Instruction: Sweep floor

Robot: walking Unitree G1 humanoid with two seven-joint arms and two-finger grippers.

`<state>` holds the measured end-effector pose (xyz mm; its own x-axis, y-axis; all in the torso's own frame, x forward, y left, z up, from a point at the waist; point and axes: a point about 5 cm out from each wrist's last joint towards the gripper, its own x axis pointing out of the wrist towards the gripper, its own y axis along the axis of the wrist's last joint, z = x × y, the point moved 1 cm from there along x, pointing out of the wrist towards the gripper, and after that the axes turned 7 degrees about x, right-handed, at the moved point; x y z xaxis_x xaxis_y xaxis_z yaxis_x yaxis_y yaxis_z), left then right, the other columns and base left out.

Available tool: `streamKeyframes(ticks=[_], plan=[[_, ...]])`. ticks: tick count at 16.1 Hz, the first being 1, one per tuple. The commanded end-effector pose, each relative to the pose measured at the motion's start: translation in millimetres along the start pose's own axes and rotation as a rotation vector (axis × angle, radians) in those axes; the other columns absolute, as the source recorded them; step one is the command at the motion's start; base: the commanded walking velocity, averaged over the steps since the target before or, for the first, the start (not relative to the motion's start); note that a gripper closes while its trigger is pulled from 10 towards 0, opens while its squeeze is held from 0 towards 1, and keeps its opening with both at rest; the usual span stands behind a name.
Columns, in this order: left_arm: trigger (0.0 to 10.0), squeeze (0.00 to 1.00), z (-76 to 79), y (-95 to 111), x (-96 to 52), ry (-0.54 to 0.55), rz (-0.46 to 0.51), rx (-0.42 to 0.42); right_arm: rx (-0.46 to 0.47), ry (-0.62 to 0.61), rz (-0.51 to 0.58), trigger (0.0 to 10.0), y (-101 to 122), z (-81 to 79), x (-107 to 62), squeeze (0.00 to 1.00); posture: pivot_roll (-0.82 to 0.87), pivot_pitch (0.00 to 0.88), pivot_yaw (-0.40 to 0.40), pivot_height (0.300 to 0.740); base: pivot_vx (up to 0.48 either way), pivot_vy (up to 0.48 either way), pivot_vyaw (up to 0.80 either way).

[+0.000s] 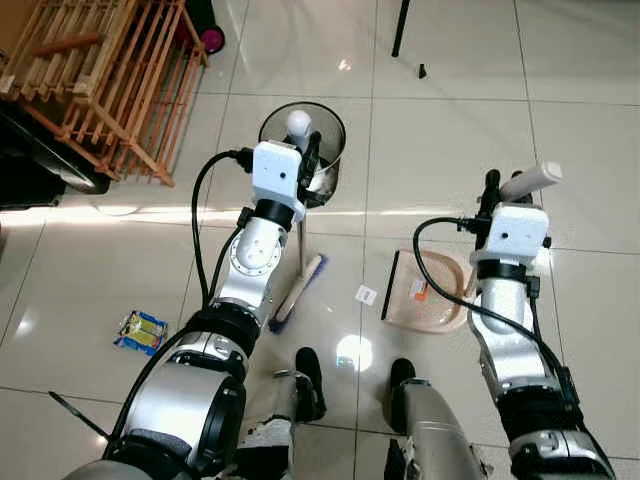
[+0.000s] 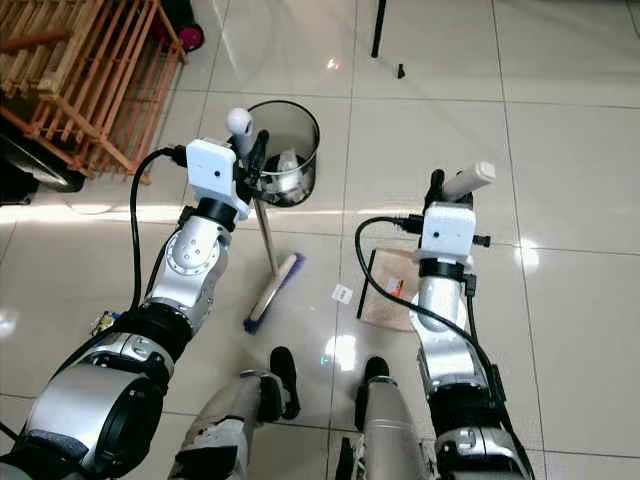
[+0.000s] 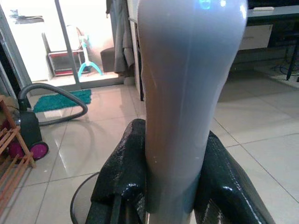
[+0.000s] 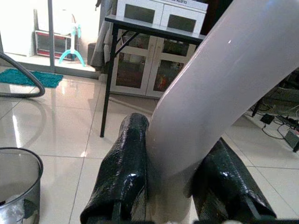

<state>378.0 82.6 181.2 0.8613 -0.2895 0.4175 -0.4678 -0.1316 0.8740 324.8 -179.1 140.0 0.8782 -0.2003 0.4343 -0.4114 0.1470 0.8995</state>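
Nearest, the robot's own two feet (image 1: 350, 385) stand on the glossy tiled floor (image 1: 450, 130). To the near left a small yellow-and-blue packet (image 1: 141, 331) lies on the tiles, well apart from everything else. Just ahead of the feet a small white scrap (image 1: 366, 295) lies between the broom head and the dustpan.

The broom (image 1: 297, 290) has its blue-bristled head resting on the floor just in front of the left foot, and its thin pole rises to a pale grey handle. The left hand (image 1: 308, 150) is clenched around that handle; in the left wrist view both black fingers (image 3: 124, 172) press against its sides. The pale dustpan (image 1: 428, 290) sits flat on the floor to the right of the scrap, with an orange bit inside it. The right hand (image 1: 492, 192) grasps the dustpan's long white handle (image 1: 530, 181), its fingers (image 4: 126, 163) closed on either side.

Beyond the broom stands a round metal-mesh waste bin (image 1: 330, 135) with crumpled waste inside, right behind the left hand. At the far left a wooden slatted rack (image 1: 110, 80) borders the floor. At the far centre a black leg (image 1: 400, 30) of some stand comes down; the tiles to the far right are open.
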Motion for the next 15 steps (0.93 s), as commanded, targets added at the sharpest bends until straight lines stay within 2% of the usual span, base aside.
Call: streamKeyframes(ticks=[1,8,15], plan=[[10.0,0.0,-1.3,-8,-4.9,0.003,-0.035,-0.004,-0.019,0.01,-0.186,10.0,-35,3.0,-26.7,0.0,0.07,0.364,0.134,0.74,0.0,0.0,0.0],[10.0,0.0,3.7,-8,-5.4,-0.011,-0.031,-0.013,0.096,-0.019,-0.107,10.0,-26,9.1,-18.5,0.0,0.08,0.368,0.131,0.74,0.0,0.0,0.0],[10.0,0.0,3.7,-10,-9.2,-0.025,-0.028,-0.011,0.119,-0.024,-0.042,10.0,-17,13.2,-13.7,0.0,0.07,0.349,0.129,0.74,0.0,0.0,0.0]])
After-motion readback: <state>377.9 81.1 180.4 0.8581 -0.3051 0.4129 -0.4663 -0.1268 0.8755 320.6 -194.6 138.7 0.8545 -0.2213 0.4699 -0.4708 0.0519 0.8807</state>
